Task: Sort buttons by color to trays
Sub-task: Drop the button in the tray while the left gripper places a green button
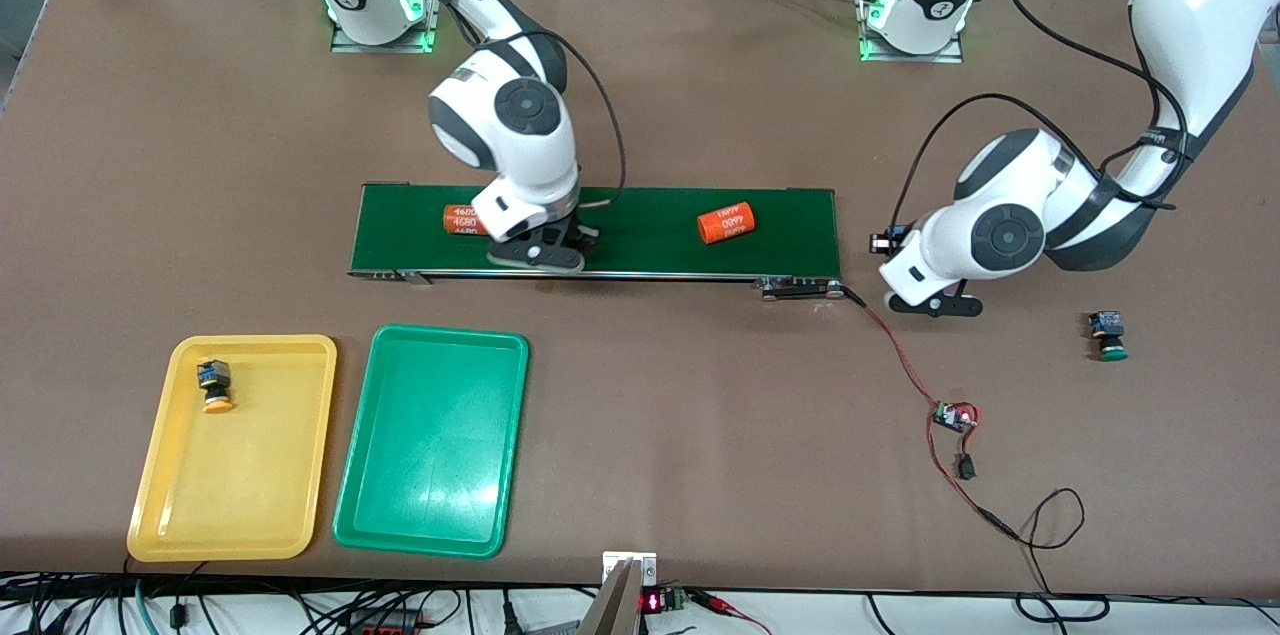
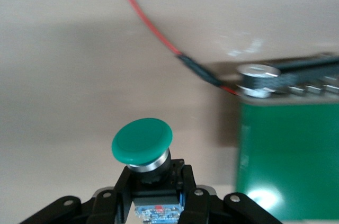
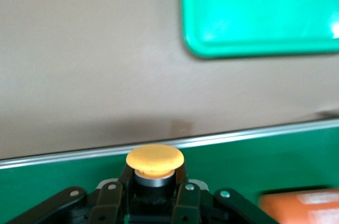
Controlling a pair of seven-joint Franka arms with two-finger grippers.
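Observation:
My right gripper (image 3: 153,184) is shut on a button with an orange-yellow cap (image 3: 154,160). In the front view that gripper (image 1: 538,255) is low over the green conveyor belt (image 1: 640,233). My left gripper (image 2: 154,184) is shut on a green-capped button (image 2: 142,140). It hangs (image 1: 935,303) over bare table just off the belt's end, at the left arm's end of the table. One orange-capped button (image 1: 214,385) lies in the yellow tray (image 1: 240,485). The green tray (image 1: 430,465) beside it holds nothing. Another green-capped button (image 1: 1108,335) lies on the table at the left arm's end.
Two orange cylinders with white print lie on the belt, one (image 1: 726,223) toward the left arm's end and one (image 1: 461,219) beside my right gripper. A red-and-black wire runs from the belt's end to a small circuit board (image 1: 955,417).

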